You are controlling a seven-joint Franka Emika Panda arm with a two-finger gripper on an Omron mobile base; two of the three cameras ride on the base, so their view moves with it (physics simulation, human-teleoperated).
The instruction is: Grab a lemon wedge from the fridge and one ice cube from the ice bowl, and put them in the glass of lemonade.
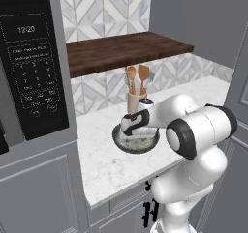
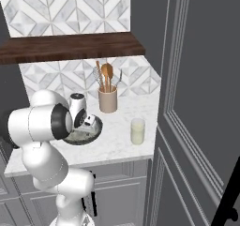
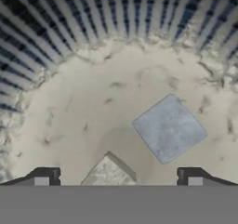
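The ice bowl (image 1: 151,142) sits on the white marble counter, and its dark ribbed wall (image 3: 60,28) and pale speckled floor lie right under the hand. My gripper (image 1: 130,135) (image 2: 89,128) (image 3: 118,179) points down into it, open, with nothing held. A pale ice cube (image 3: 109,173) lies between the fingertips (image 3: 44,177). A bluish ice cube (image 3: 169,128) lies further in, to the right. The glass of lemonade (image 2: 137,131) stands on the counter to the right of the bowl (image 2: 96,135). The fridge and the lemon wedge are out of view.
A beige crock with wooden spoons (image 1: 136,99) (image 2: 108,98) stands just behind the bowl. A dark wooden shelf (image 1: 126,50) hangs above the counter. A black microwave (image 1: 29,67) is at the left, and a tall dark panelled cabinet (image 2: 201,103) closes the right side.
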